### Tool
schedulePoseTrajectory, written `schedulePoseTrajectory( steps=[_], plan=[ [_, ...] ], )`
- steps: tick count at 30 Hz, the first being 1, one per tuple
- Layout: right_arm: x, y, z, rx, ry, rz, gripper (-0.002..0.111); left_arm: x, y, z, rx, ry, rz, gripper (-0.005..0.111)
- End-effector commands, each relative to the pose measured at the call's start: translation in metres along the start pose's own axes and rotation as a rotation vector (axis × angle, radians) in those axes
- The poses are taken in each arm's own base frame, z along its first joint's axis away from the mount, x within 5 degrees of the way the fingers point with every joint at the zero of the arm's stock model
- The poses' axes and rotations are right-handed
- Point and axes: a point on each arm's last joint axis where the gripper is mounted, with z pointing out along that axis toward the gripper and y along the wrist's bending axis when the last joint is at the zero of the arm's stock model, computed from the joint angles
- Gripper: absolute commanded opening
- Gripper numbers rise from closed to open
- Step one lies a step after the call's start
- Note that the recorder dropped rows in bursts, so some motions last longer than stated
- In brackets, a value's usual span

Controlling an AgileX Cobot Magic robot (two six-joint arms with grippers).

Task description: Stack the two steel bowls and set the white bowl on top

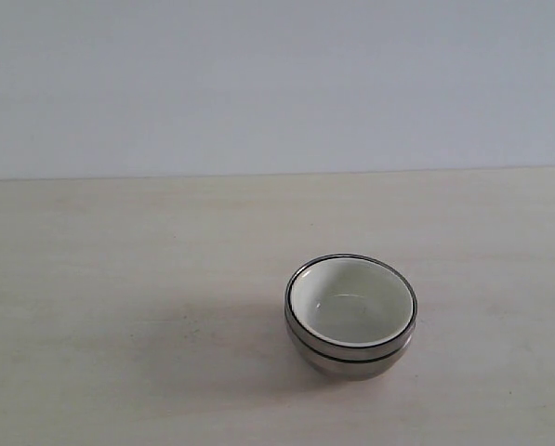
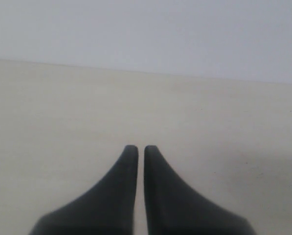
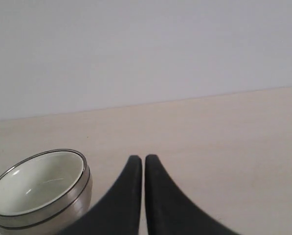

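The two steel bowls (image 1: 351,353) stand nested in one stack on the table, right of centre in the exterior view. The white bowl (image 1: 351,302) sits inside the upper steel bowl; only its cream inside shows. In the right wrist view the stack of steel bowls (image 3: 75,200) with the white bowl (image 3: 35,183) in it stands beside my right gripper (image 3: 140,159), apart from it. That gripper is shut and holds nothing. My left gripper (image 2: 137,148) is shut over bare table, with no bowl in its view. Neither gripper shows in the exterior view.
A pale wooden table (image 1: 119,279) runs to a plain light wall (image 1: 258,84) at the back. The stack casts a soft shadow (image 1: 221,348) to its left.
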Motion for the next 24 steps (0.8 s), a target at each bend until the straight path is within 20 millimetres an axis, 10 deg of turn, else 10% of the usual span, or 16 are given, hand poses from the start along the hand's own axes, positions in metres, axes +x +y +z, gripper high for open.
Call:
schedulePoseTrajectory(
  steps=[1,24],
  plan=[
    [0.001,0.000,0.000,0.003,-0.004,0.002,0.000,0.001,0.000,0.000,-0.003,-0.001,-0.008,0.004],
    [0.019,-0.002,-0.002,0.000,0.190,-0.206,0.000,0.001,0.000,0.000,-0.003,-0.001,-0.008,0.004]
  ],
)
